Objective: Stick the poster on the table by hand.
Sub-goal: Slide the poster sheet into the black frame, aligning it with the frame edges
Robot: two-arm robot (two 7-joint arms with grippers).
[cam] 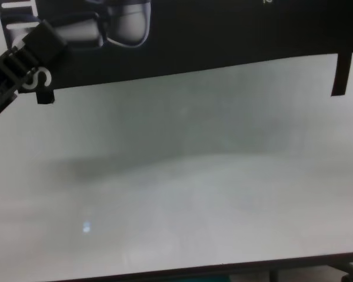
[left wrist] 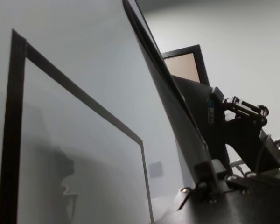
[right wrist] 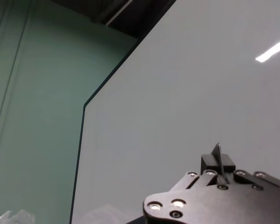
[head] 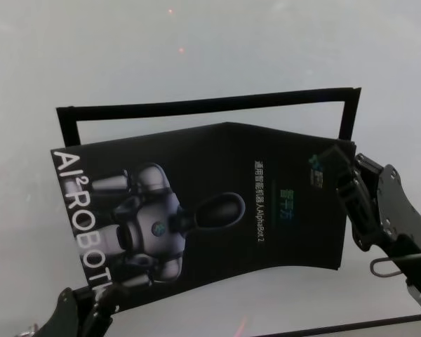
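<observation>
The poster (head: 217,203), a black glossy sheet with a grey robot picture and white letters, hangs bowed above the white table (head: 196,49). My left gripper (head: 102,303) is shut on its near left corner, which also shows in the chest view, where the left gripper (cam: 41,44) pinches the poster (cam: 223,29). My right gripper (head: 349,184) is shut on the poster's right edge. The right wrist view shows that thin poster edge (right wrist: 218,156) clamped between the jaws. In the left wrist view the poster (left wrist: 172,107) stands edge-on, with the right gripper (left wrist: 224,112) beyond it.
Narrow black strips (head: 210,104) form a rectangular outline on the table behind and under the poster; two strip ends show in the chest view. Bare tabletop (cam: 182,194) runs to the dark front edge (cam: 194,271). A table corner (right wrist: 84,105) appears in the right wrist view.
</observation>
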